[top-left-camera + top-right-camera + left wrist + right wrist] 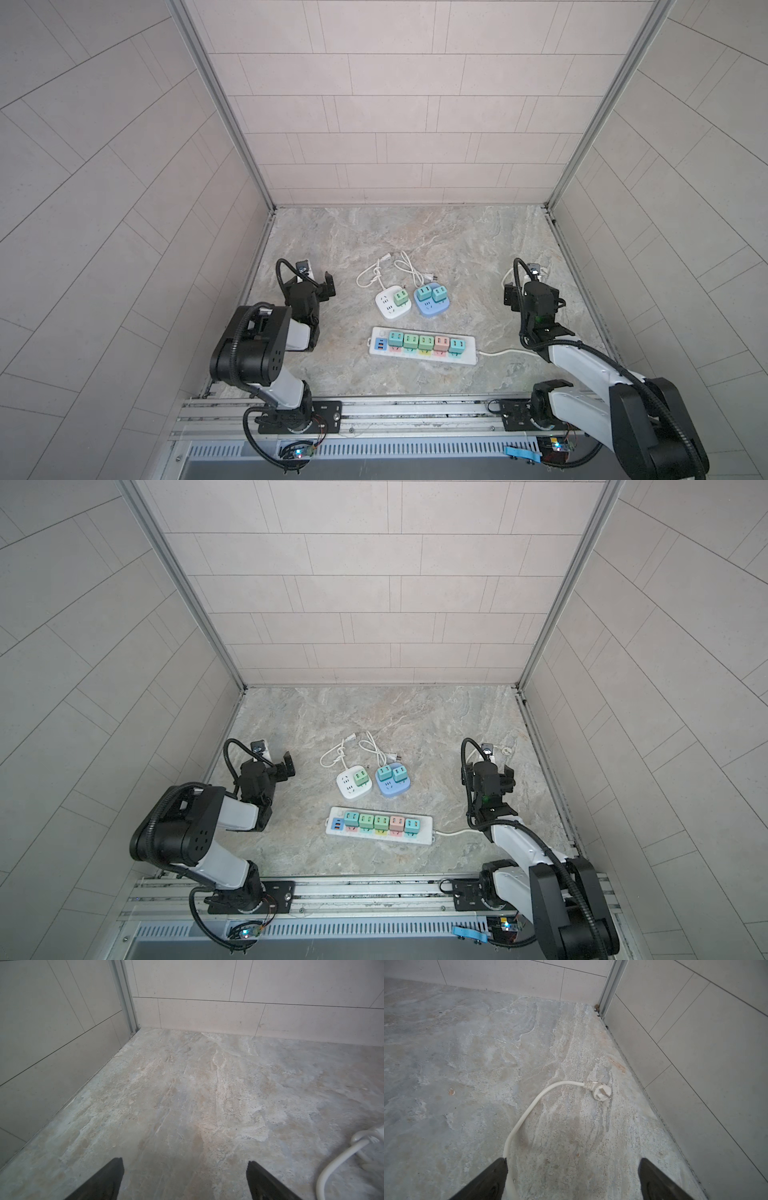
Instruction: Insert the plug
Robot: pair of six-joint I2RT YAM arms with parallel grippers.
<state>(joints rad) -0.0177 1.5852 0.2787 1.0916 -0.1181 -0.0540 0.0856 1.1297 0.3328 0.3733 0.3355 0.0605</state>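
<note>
Five pastel cube plugs (426,343) sit seated in a row along a long white power strip (468,352) near the front middle of the grey marbled tabletop (374,237). Just behind the strip stand two small rounded socket blocks side by side. The white block (385,311) carries one green cube plug (401,297), and the blue block (430,311) carries two teal cube plugs (424,292). Each block's thin white cord (368,278) loops loosely behind it and ends unplugged on the tabletop.

The strip's own thick white cable (498,353) runs off to the right. In the right wrist view it ends in a round white wall plug (601,1093) lying prongs up close to the side wall.

The left fingers (108,1180) are spread wide over bare tabletop, well left of the sockets and holding nothing. The right fingers (654,1180) are also spread wide and empty, well right of the sockets, above the thick cable.
</note>
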